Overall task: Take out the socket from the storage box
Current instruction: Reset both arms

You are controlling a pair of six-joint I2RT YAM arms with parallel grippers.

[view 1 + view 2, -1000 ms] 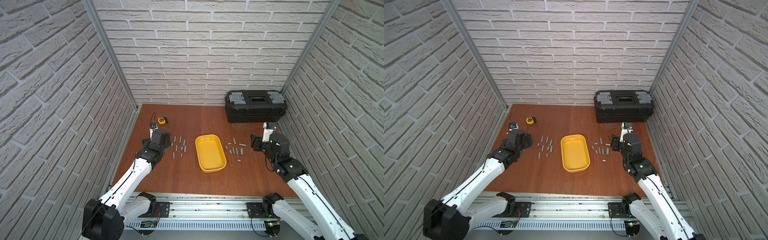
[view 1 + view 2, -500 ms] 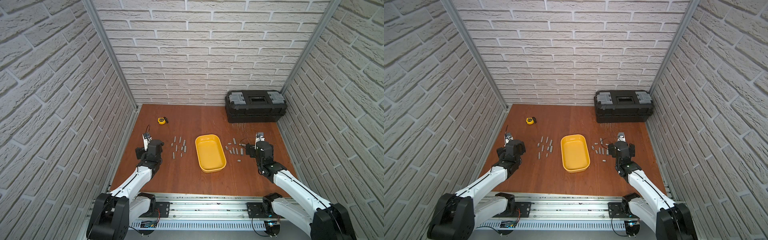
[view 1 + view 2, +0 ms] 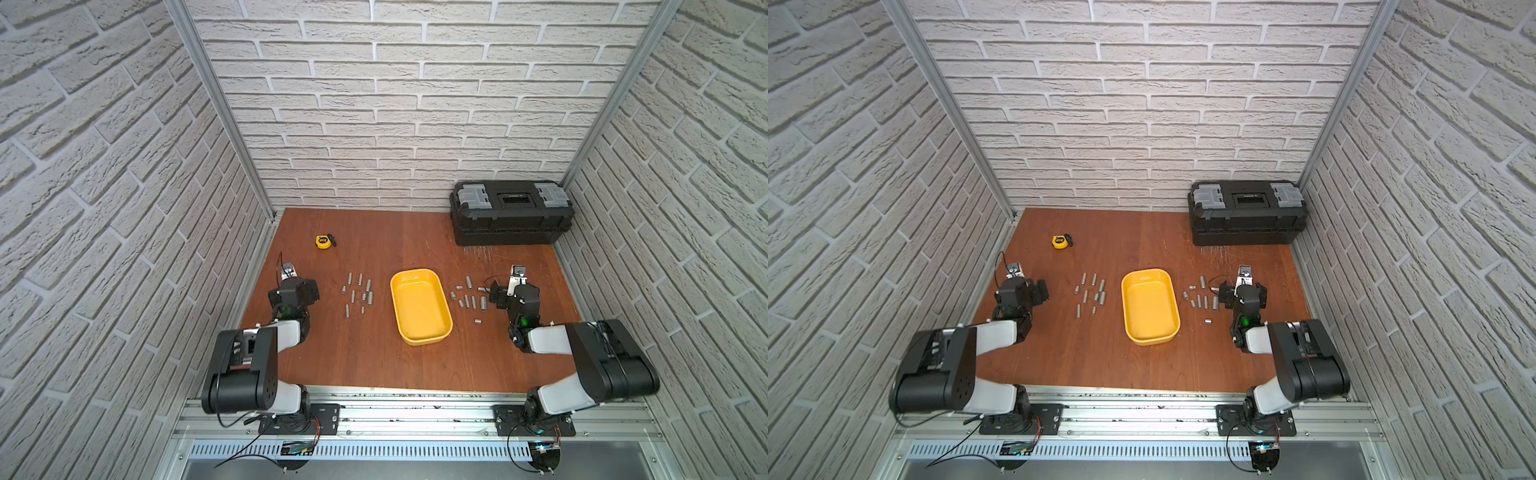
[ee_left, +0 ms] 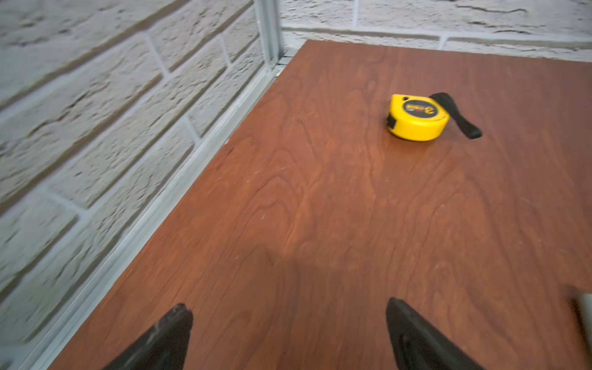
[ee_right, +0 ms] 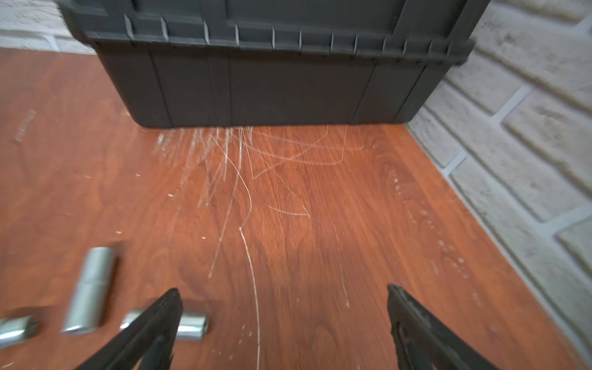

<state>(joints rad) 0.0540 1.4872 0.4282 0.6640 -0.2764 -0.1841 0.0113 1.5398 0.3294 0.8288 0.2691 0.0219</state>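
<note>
Yellow storage box point(image 3: 419, 307) in the middle of the table point(image 3: 374, 357), sockets point(image 3: 369, 297) lying in two clusters either side of it, left gripper point(image 4: 288, 306) spread open over bare wood, right gripper point(image 5: 283, 288) spread open, nearest socket point(image 5: 195, 323) just outside one finger, nothing gripped

Nothing here can be read for certain. The yellow tape measure point(image 4: 416, 117), lying on the desk well ahead of the left jaws, carries a dark round label with orange marks too blurred to read. The black toolbox point(image 3: 512, 216), ahead of the right jaws, bears a lid mark too small to read.
</note>
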